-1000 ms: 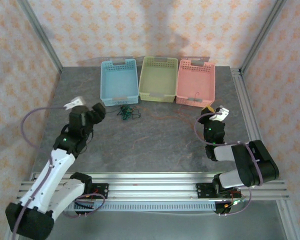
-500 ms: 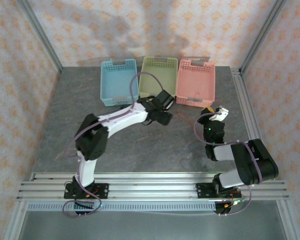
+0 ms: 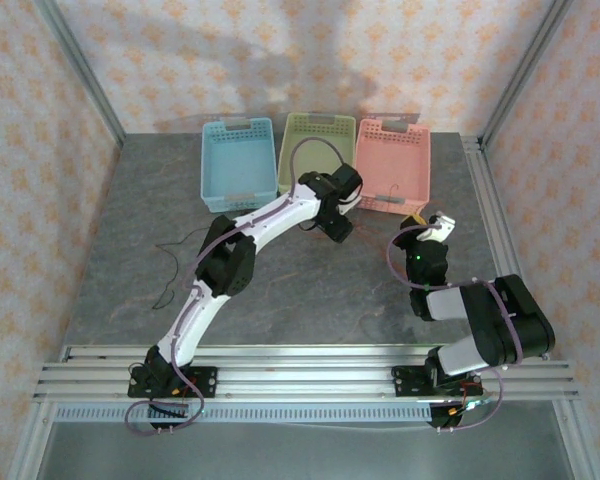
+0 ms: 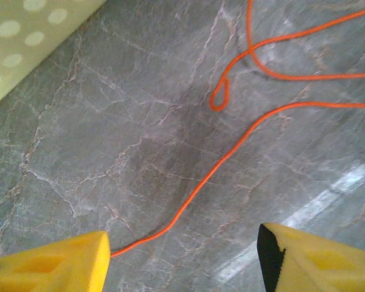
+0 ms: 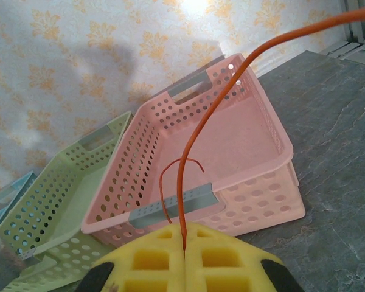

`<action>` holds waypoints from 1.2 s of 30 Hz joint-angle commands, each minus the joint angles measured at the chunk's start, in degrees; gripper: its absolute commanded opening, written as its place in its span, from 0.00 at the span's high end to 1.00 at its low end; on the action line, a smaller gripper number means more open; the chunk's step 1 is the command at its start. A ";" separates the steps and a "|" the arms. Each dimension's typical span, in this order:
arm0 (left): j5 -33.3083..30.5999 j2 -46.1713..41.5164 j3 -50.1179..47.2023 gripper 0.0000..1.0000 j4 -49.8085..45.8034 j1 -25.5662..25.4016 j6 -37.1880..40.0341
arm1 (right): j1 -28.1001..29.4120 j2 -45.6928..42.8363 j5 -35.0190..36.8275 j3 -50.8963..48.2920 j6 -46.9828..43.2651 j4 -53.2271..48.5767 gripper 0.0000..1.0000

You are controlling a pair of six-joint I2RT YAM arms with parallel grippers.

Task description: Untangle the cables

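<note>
An orange-red cable point(image 4: 219, 161) lies in loose curves on the grey table, with a small loop point(image 4: 219, 97) further off. My left gripper point(image 4: 182, 261) hovers over it, open, and the cable runs between the yellow fingers point(image 4: 55, 264) untouched. In the top view that gripper point(image 3: 340, 228) is in front of the green basket. My right gripper point(image 5: 184, 243) is shut on an orange cable point(image 5: 201, 128) that rises from its jaws; it stands near the pink basket point(image 3: 416, 220). A thin black cable point(image 3: 168, 272) lies on the table at the left.
Three baskets stand in a row at the back: blue point(image 3: 238, 165), green point(image 3: 316, 135) and pink point(image 3: 392, 160). The pink basket point(image 5: 231, 140) is just ahead of the right gripper, and a green basket wall point(image 4: 24, 42) is close to the left gripper. Metal frame rails edge the table.
The left arm has swung from the left side across to the middle by the baskets, its jaws a little narrower. A black cable now lies at the left. The right arm is still.
</note>
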 commanded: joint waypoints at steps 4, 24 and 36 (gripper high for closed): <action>2.21 3.37 4.91 0.34 -5.97 0.65 3.66 | -0.26 0.32 -0.59 1.21 -0.33 1.43 1.00; 0.92 10.98 10.49 0.66 -5.43 0.69 3.00 | -0.25 1.10 -0.91 1.65 -0.64 1.61 1.00; -4.19 -13.85 -21.34 1.00 19.48 2.36 -5.30 | -0.24 1.67 3.94 1.30 -0.39 1.88 1.00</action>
